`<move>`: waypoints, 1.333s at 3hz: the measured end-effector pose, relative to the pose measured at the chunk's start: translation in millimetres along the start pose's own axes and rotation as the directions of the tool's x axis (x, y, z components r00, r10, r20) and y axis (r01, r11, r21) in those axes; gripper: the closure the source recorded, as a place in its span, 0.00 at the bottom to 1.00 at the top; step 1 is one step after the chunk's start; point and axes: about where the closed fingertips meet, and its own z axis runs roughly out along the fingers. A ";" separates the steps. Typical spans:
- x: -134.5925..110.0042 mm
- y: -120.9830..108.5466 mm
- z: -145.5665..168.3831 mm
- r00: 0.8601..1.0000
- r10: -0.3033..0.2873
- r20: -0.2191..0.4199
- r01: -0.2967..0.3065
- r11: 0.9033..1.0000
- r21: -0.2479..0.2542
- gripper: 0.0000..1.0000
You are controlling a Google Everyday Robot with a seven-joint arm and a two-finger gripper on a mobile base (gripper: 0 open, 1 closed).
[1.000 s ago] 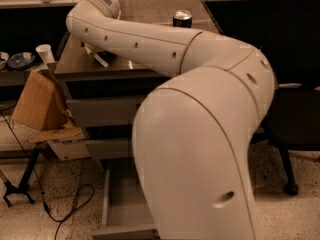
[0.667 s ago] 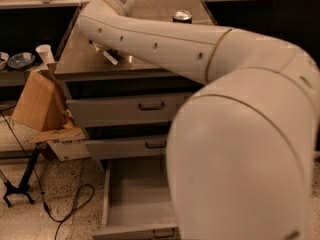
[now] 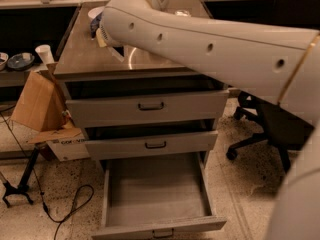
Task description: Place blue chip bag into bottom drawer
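Lifting after the pick-up: my tool hung over the counter's far-left corner; I could not tell its state, open or shut. Blue chip bag was held in it. Bottom drawer, below the counter, stood open. Next: carry the bag over the drawer, then lower.

The white arm extends diagonally across the view from lower right to upper left. The gripper sits beneath its far end, largely hidden.
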 end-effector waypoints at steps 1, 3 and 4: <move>15.5 -10.9 -32.5 1.000 0.024 -0.016 -0.025 0.996 -0.084 1.00; 134.9 -10.1 -62.9 0.955 0.033 -0.294 -0.133 0.935 -0.330 1.00; 200.3 -5.5 -73.2 0.920 -0.076 -0.384 -0.120 0.879 -0.462 1.00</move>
